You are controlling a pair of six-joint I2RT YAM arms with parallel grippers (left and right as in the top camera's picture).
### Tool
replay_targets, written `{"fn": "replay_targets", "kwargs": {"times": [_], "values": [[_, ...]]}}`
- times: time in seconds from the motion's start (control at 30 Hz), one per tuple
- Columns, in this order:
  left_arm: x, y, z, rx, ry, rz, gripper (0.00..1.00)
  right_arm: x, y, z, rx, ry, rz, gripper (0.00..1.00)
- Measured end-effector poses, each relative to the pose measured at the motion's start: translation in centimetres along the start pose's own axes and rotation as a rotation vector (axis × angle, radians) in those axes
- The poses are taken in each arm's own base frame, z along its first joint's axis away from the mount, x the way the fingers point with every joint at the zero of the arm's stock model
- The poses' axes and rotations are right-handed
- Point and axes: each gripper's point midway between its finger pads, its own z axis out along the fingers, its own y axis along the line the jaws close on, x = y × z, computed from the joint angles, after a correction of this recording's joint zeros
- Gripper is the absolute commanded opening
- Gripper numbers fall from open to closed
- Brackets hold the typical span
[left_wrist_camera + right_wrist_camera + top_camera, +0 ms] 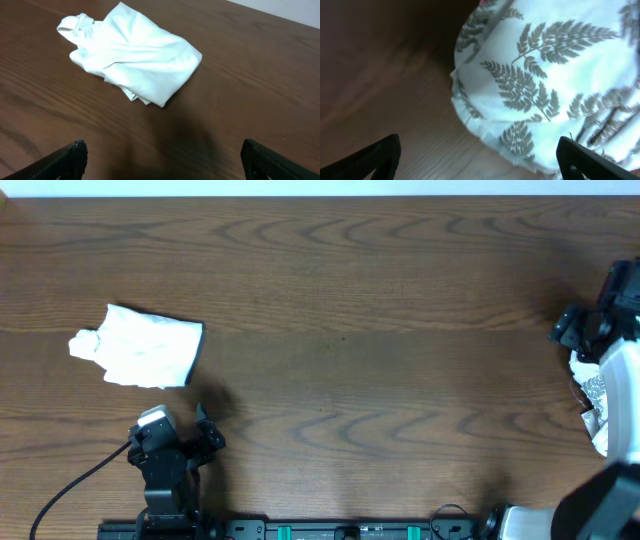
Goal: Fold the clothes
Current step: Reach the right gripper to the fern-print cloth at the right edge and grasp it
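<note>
Obs: left end effector (163,148) has its jaws fully apart and holds nothing, low over the bench (350,300), near-left. The plain white garment (140,347) lies in a compact bundle just beyond it, flat on the bench. The right end effector (479,145) is spread wide, gripping nothing. The fern-print garment (555,85) is bunched at the right bench edge, close under it.

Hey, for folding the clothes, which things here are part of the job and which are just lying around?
For the job: white garment; fern-print garment.
Just there: black cable; wooden table.
</note>
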Motion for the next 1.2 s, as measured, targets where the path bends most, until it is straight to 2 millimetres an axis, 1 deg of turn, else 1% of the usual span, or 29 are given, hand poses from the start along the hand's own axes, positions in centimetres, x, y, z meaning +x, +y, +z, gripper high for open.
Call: {"fn": "replay_targets", "kwargs": {"times": [0.13, 0.17, 0.2, 0.23, 0.27, 0.3, 0.33, 0.4, 0.47, 0.5, 0.6, 0.67, 0.73, 0.83, 0.87, 0.9, 0.93, 0.97, 1.0, 1.03, 1.07, 1.1, 1.17, 1.2], "values": [[0.0, 0.0, 0.0, 0.000, 0.000, 0.000, 0.98, 0.6, 0.2, 2.9, 0.051, 0.050, -0.018, 0.96], [0.0, 0.0, 0.0, 0.000, 0.000, 0.000, 0.98, 0.9, 0.1, 3.7, 0.072, 0.064, -0.018, 0.95], [0.0, 0.0, 0.0, 0.000, 0.000, 0.000, 0.98, 1.2, 0.0, 4.5, 0.096, 0.080, -0.018, 0.91], [0.0, 0.0, 0.0, 0.000, 0.000, 0.000, 0.98, 1.5, -0.1, 5.1, 0.115, 0.094, -0.016, 0.84], [0.0, 0.0, 0.0, 0.000, 0.000, 0.000, 0.98, 1.8, -0.2, 5.6, 0.129, 0.107, -0.017, 0.73], [0.0, 0.0, 0.0, 0.000, 0.000, 0.000, 0.98, 2.0, -0.2, 6.0, 0.138, 0.115, -0.015, 0.59], [0.0, 0.0, 0.0, 0.000, 0.000, 0.000, 0.98, 2.1, -0.1, 6.2, 0.140, 0.121, -0.012, 0.47], [0.0, 0.0, 0.0, 0.000, 0.000, 0.000, 0.98, 2.1, -0.2, 6.4, 0.145, 0.119, 0.001, 0.19], [0.0, 0.0, 0.0, 0.000, 0.000, 0.000, 0.98, 1.8, -0.2, 6.3, 0.145, 0.104, 0.019, 0.05], [0.0, 0.0, 0.0, 0.000, 0.000, 0.000, 0.98, 1.7, -0.2, 6.2, 0.145, 0.101, 0.023, 0.01], [0.0, 0.0, 0.0, 0.000, 0.000, 0.000, 0.98, 1.4, -0.2, 5.7, 0.139, 0.088, 0.046, 0.01], [0.0, 0.0, 0.0, 0.000, 0.000, 0.000, 0.98, 0.7, -0.1, 4.8, 0.119, 0.064, 0.061, 0.01], [0.0, 0.0, 0.0, 0.000, 0.000, 0.000, 0.98, -0.3, 0.2, 3.3, 0.083, 0.022, 0.078, 0.01], [0.0, 0.0, 0.0, 0.000, 0.000, 0.000, 0.98, -2.6, 1.4, -0.7, -0.005, -0.086, 0.093, 0.02], [0.0, 0.0, 0.0, 0.000, 0.000, 0.000, 0.98, -3.7, 2.0, -2.7, -0.041, -0.146, 0.097, 0.11], [0.0, 0.0, 0.0, 0.000, 0.000, 0.000, 0.98, -4.0, 2.1, -3.3, -0.050, -0.162, 0.099, 0.16], [0.0, 0.0, 0.0, 0.000, 0.000, 0.000, 0.98, -4.6, 2.4, -4.7, -0.069, -0.201, 0.092, 0.34], [0.0, 0.0, 0.0, 0.000, 0.000, 0.000, 0.98, -5.2, 2.5, -5.9, -0.084, -0.238, 0.091, 0.54], [0.0, 0.0, 0.0, 0.000, 0.000, 0.000, 0.98, -5.6, 2.4, -6.6, -0.085, -0.260, 0.092, 0.67], [0.0, 0.0, 0.0, 0.000, 0.000, 0.000, 0.98, -5.8, 2.1, -6.8, -0.077, -0.273, 0.091, 0.75], [0.0, 0.0, 0.0, 0.000, 0.000, 0.000, 0.98, -5.9, 1.8, -6.7, -0.062, -0.274, 0.091, 0.82], [0.0, 0.0, 0.0, 0.000, 0.000, 0.000, 0.98, -5.8, 1.6, -6.1, -0.043, -0.263, 0.089, 0.86], [0.0, 0.0, 0.0, 0.000, 0.000, 0.000, 0.98, -5.0, 1.4, -4.2, -0.010, -0.217, 0.080, 0.94], [0.0, 0.0, 0.0, 0.000, 0.000, 0.000, 0.98, -4.4, 1.3, -2.6, 0.012, -0.175, 0.069, 0.98]]}}
